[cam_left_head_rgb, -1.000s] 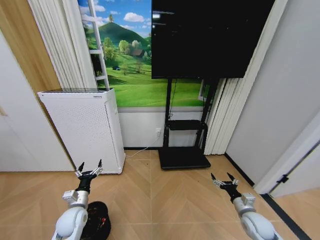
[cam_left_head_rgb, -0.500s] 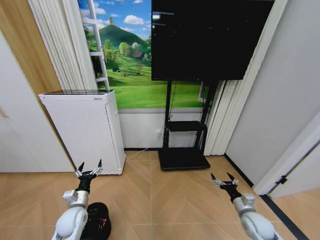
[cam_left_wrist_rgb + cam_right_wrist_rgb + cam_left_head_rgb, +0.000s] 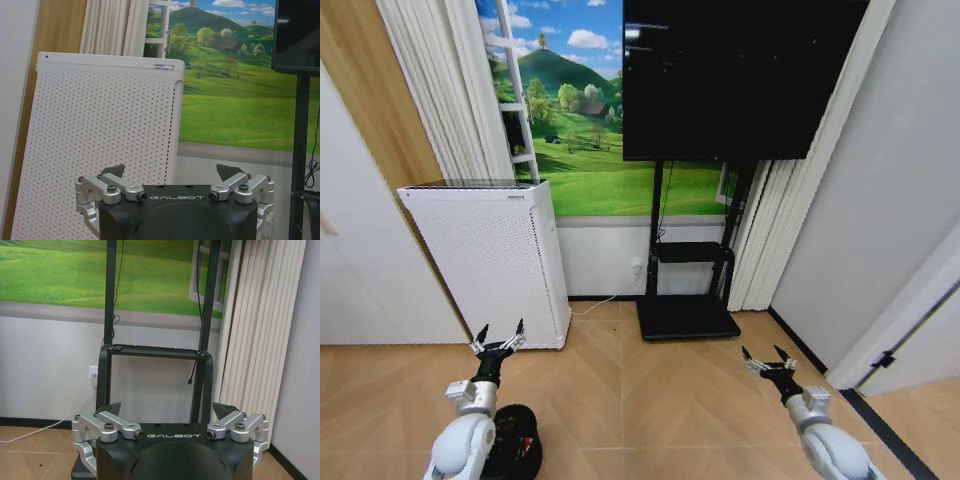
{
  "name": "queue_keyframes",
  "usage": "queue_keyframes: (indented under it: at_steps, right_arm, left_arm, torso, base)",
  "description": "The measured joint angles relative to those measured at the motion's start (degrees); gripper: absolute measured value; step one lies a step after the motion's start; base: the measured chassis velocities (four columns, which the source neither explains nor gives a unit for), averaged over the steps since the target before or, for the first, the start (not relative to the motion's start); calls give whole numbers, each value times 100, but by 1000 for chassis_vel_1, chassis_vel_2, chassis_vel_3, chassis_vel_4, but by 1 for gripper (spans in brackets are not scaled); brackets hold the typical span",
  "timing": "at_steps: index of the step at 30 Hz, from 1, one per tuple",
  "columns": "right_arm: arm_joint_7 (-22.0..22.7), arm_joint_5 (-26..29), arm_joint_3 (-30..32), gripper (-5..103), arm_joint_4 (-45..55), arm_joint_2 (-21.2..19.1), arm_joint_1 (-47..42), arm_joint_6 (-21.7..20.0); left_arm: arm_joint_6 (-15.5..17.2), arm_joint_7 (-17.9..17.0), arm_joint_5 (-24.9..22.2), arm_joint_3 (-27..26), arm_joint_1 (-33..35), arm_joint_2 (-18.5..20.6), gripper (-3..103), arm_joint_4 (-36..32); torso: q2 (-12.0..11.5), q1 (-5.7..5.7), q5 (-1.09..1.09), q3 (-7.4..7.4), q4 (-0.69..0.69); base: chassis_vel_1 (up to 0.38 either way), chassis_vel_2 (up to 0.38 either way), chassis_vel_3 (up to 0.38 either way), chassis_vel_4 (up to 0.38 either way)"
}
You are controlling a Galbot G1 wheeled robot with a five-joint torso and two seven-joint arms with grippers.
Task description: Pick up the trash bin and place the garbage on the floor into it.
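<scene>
Little has moved in the past second: the head view has drifted a touch sideways, the white perforated appliance [image 3: 490, 262] sitting slightly farther right in frame, while both arms keep their raised poses. The left pincer [image 3: 498, 339] hangs spread wide and empty in front of the appliance, touching nothing. The right pincer [image 3: 769, 359] is likewise wide open and empty, held above bare wooden floor [image 3: 650, 400] ahead of the black TV stand [image 3: 686, 290]. In the left wrist view the left pincer [image 3: 172, 175] faces the appliance's dotted panel; in the right wrist view the right pincer [image 3: 170, 411] faces the stand's shelf and a white curtain [image 3: 260, 335]. The trash bin [image 3: 515, 440] stands on the floor at the bottom edge of the head view, partly hidden behind the left arm. Open floor lies between the two arms, bounded by the appliance, stand base and walls.
</scene>
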Motion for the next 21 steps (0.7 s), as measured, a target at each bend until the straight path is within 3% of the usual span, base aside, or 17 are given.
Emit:
queue_keyframes:
  at_steps: [9,21]
  right_arm:
    - [0,0,0,100,0,0,0,0]
    - [0,0,0,100,0,0,0,0]
  left_arm:
    - [0,0,0,0,0,0,100,0]
    - [0,0,0,0,0,1,100,-1]
  torso:
    - [-12,-3,0,-6,1]
    - [-21,-10,4,-13,-1]
  base:
    - [30,-33,-43,39]
    - [204,-200,-198,200]
